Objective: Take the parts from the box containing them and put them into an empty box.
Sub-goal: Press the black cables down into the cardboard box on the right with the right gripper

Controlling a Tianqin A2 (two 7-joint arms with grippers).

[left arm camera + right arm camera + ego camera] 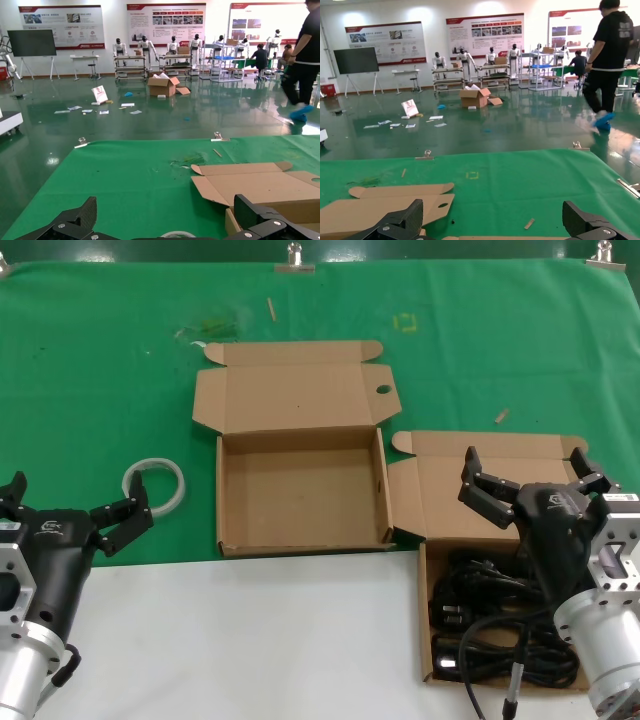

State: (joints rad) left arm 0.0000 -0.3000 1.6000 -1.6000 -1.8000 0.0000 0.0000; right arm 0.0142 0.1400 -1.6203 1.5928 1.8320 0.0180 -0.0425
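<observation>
The right tool (528, 485) hangs spread above the tangled parts (495, 625) in the box containing them (425, 635). Looped cords could snag together, dragging extras out at 10 o'clock toward the empty box (300, 545). The left tool (75, 508) waits spread.

Left gripper (72, 508): black, clawed fingers, silver wrist.
Right gripper (527, 478): black, silver cuff, black cable (478, 680) beneath.

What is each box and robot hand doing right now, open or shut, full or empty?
Empty box: lid open, nothing inside.
Box with cords: lid open, holds cords.
Power cords: coiled in that box, not gripped.
Left hand: open, holds nothing, beside the tape ring.
Right hand: open, holds nothing, above the cords.
</observation>
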